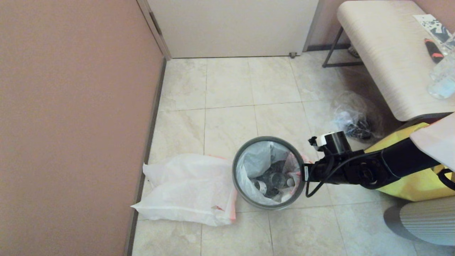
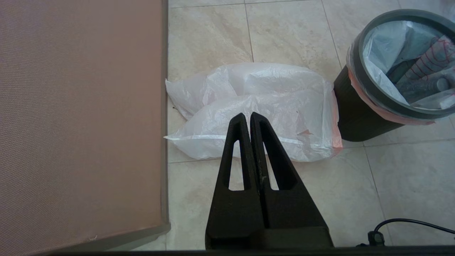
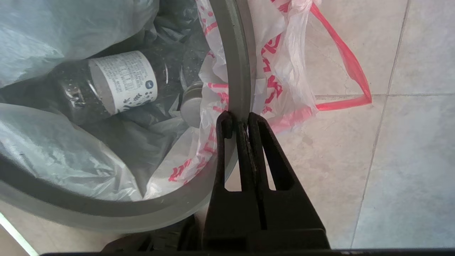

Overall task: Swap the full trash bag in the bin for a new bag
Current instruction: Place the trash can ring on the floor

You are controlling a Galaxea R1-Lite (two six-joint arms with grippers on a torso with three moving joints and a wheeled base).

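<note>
At centre frame in the head view, the full bag (image 1: 265, 170) sits in the bin (image 1: 269, 206), lumpy with dark bottles. The right wrist view shows the right tool (image 3: 239, 121) clenched on the rim. Left tool (image 2: 247, 119), clenched empty, hovers above the new bag (image 1: 188, 188) on the floor (image 1: 227, 92).

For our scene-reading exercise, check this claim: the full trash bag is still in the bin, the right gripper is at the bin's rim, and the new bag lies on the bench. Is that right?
One detail is wrong. The new bag lies on the floor beside the bin, not on the bench, as the head view shows. The full trash bag is in the bin, and the right gripper is at its rim.
</note>
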